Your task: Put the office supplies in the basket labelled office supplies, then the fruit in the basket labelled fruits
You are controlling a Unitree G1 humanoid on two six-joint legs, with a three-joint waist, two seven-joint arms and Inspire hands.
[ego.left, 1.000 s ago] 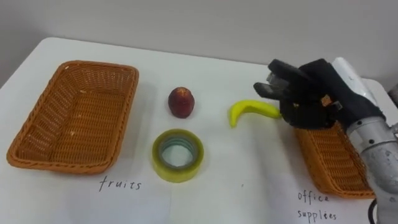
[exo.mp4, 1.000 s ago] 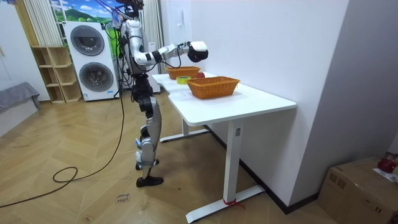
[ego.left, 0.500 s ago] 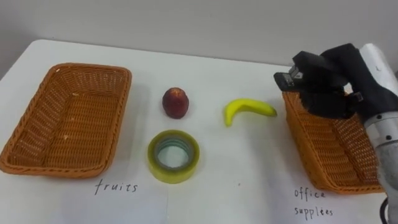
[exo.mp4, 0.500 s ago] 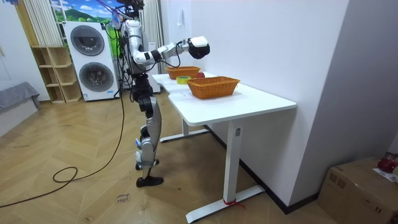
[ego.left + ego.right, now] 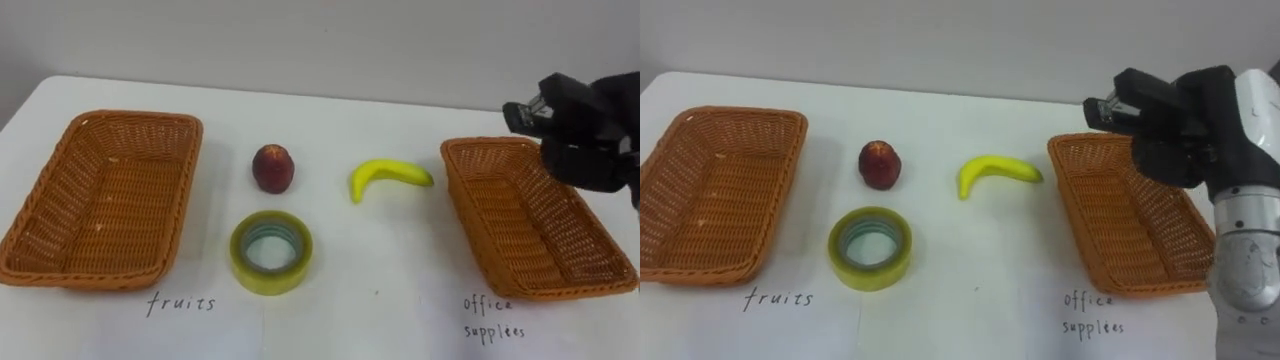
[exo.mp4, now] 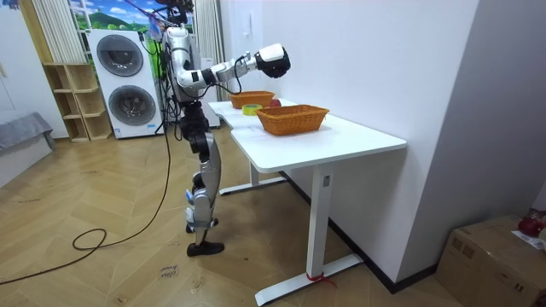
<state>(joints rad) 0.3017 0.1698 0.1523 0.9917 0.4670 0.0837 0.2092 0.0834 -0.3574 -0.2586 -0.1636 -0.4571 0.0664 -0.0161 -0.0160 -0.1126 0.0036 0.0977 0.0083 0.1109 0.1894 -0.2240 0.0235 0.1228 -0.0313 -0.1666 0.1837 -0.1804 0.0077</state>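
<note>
One curved banana [image 5: 386,172]; ring-shaped tape [image 5: 242,262]

Both eye views look down at the counter [image 5: 380,240] from close. The room view, far off, shares it.

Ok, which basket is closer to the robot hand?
The right basket, with the robot hand raised by its far end. The left basket lies beyond the banana and tape.

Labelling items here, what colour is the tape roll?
Yellowish-green tape roll, clearest in the left eye view.
</note>
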